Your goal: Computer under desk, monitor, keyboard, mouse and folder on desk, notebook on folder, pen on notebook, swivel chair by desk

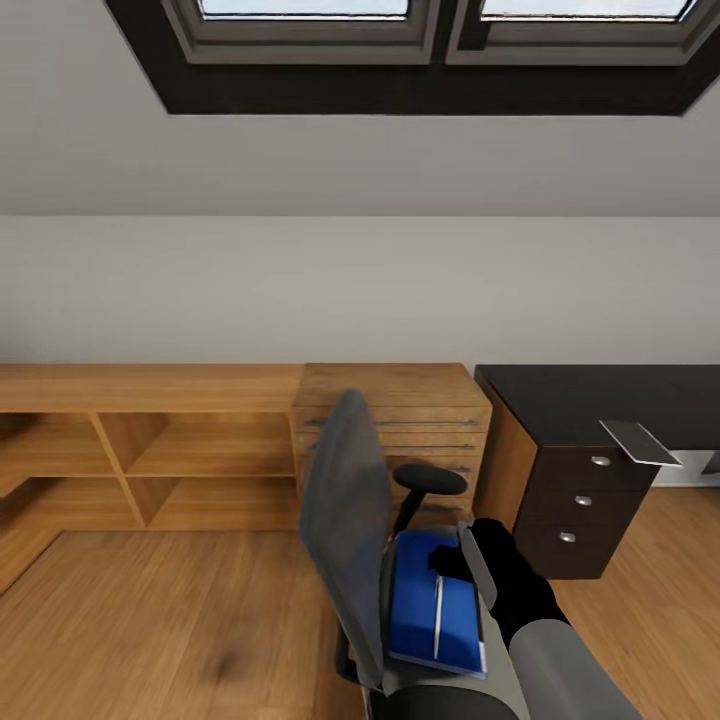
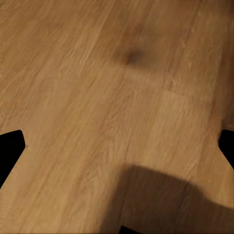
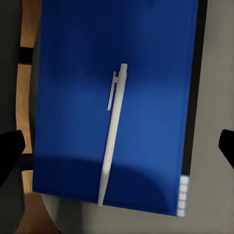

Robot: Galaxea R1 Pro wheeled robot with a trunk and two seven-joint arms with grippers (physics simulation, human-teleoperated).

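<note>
Since the folder lies on the seat, lifting it is the step in hand.
Left tool point(image 2: 117, 146): open over bare floor.
Swivel chair point(image 1: 345, 500): carries the blue folder point(image 1: 432, 600) with a white pen point(image 3: 111, 131).
Right tool point(image 3: 117, 146): open above the folder.
Worktop point(image 1: 590, 400): right, well apart.
Next: descend, clamp an edge.

Folder point(image 3: 78, 97): smooth bright blue cover, matt. Pen point(image 3: 111, 136): white plastic. Floor point(image 2: 97, 97): warm grained wood; desk point(image 1: 590, 400): glossy black top.

swivel chair point(image 1: 352, 520) seat, blue folder point(image 1: 432, 602), pen point(image 1: 438, 615) atop
</note>
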